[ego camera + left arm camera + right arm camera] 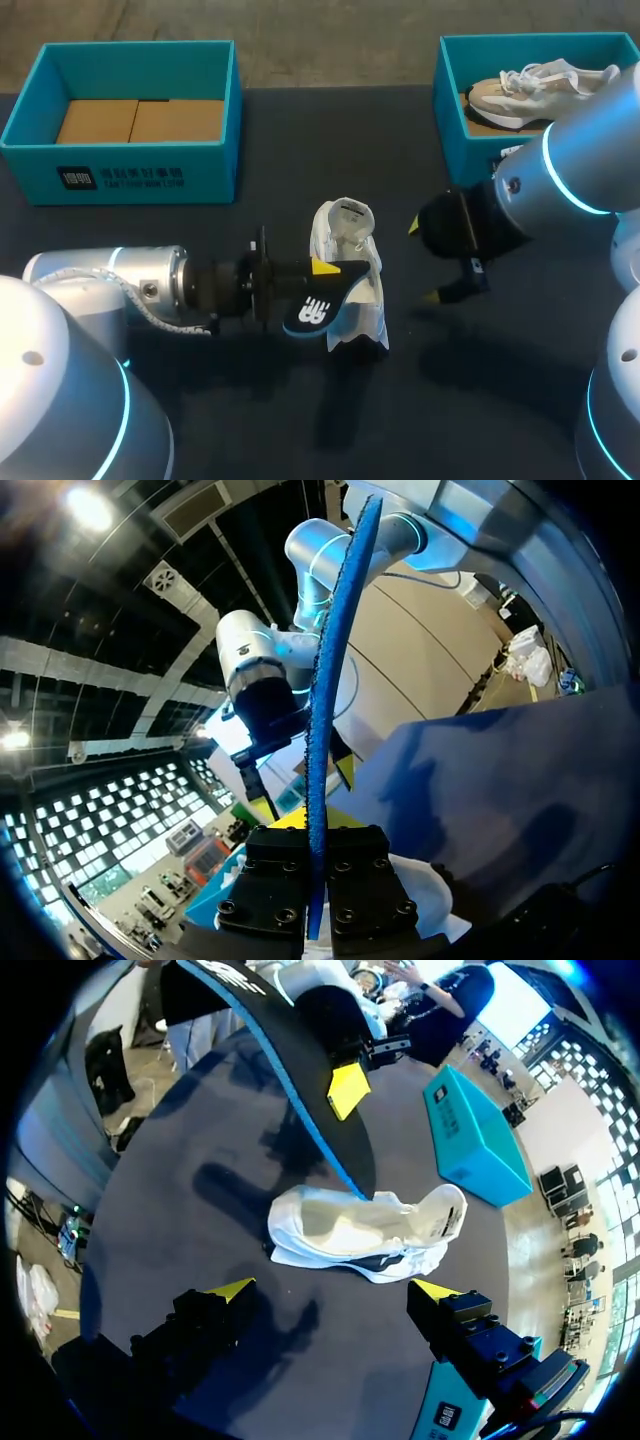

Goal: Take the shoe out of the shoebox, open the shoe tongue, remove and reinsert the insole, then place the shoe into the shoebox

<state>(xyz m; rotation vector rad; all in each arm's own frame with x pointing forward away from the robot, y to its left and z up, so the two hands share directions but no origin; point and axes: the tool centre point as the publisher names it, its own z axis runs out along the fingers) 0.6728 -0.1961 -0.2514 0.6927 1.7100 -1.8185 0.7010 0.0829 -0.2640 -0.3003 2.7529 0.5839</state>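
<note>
A white shoe point(352, 262) lies on the dark table, its opening facing up and its toe toward the near edge. My left gripper point(322, 272) is shut on a black insole point(318, 302) with a blue underside, held just over the shoe's left side. In the left wrist view the insole point(330, 680) stands edge-on, clamped between the fingers point(275, 880). My right gripper point(421, 262) hangs open just right of the shoe, holding nothing. From the right wrist, the shoe point(360, 1230) lies ahead of the open gripper point(332, 1290), with the insole point(290, 1070) beyond it.
A teal shoebox point(120, 170) with a cardboard floor stands at the back left. A second teal box point(452, 110) at the back right holds another light-coloured shoe point(530, 90). The right wrist view also takes in the left teal shoebox point(475, 1135).
</note>
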